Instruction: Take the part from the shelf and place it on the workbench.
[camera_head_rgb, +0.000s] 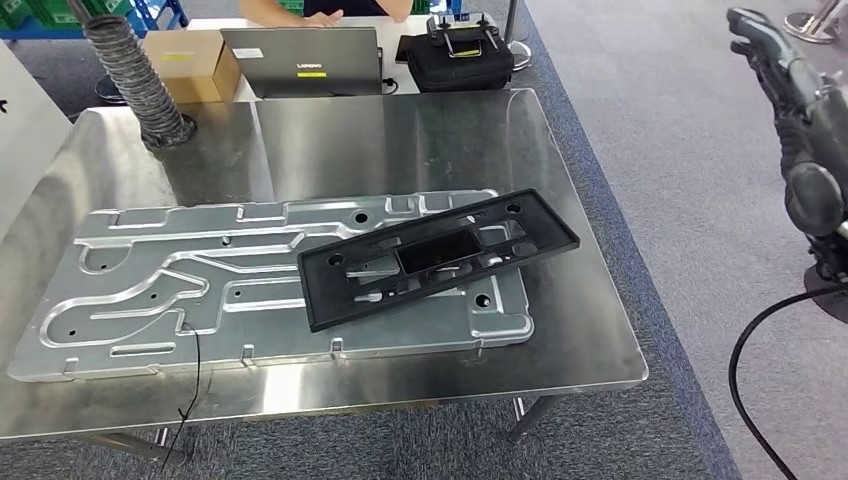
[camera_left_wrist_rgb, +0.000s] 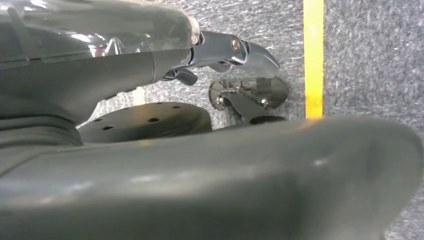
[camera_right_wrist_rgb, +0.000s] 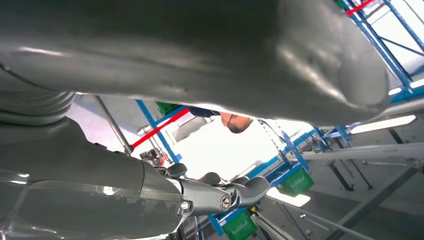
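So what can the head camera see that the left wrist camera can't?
The head view shows the steel workbench with the black part lying on a silver plate, a laptop, a cardboard box, a black case and the raised right hand. The left wrist view shows the left hand, grey carpet and a yellow floor line. Both share grey carpet flooring.
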